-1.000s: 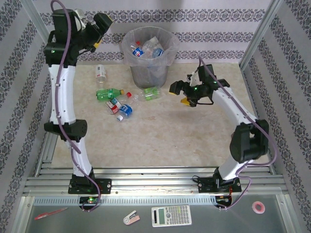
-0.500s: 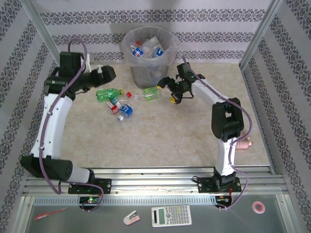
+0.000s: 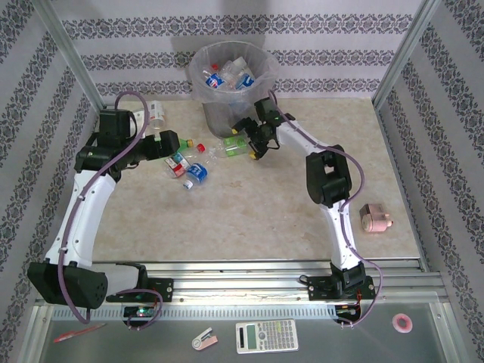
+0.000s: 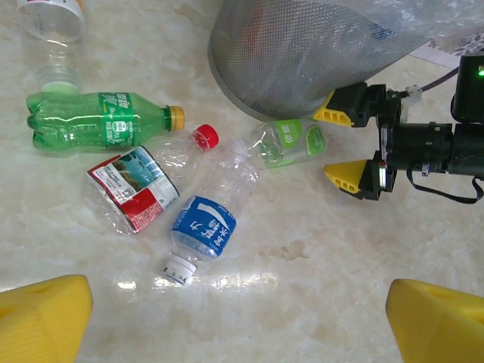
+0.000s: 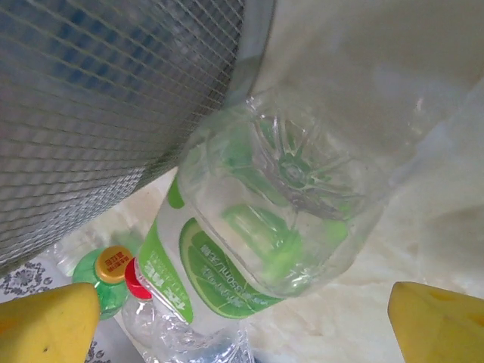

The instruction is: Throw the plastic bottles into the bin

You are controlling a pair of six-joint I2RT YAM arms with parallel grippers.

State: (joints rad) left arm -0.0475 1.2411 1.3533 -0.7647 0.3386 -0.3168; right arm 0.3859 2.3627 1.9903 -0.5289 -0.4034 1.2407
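right gripper [image 4: 349, 142] splayed, empty, at a crinkled clear lime-labelled bottle [image 4: 291, 142] beside the grey mesh bin [image 4: 287, 53]; left gripper [image 4: 240, 316] splayed, empty.

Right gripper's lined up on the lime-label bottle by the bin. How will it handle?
The lime-label bottle looks empty and thin-walled: probably very light, likely to crumple when squeezed. Lying on its side on the glossy table, it may roll or skid against the bin if nudged.
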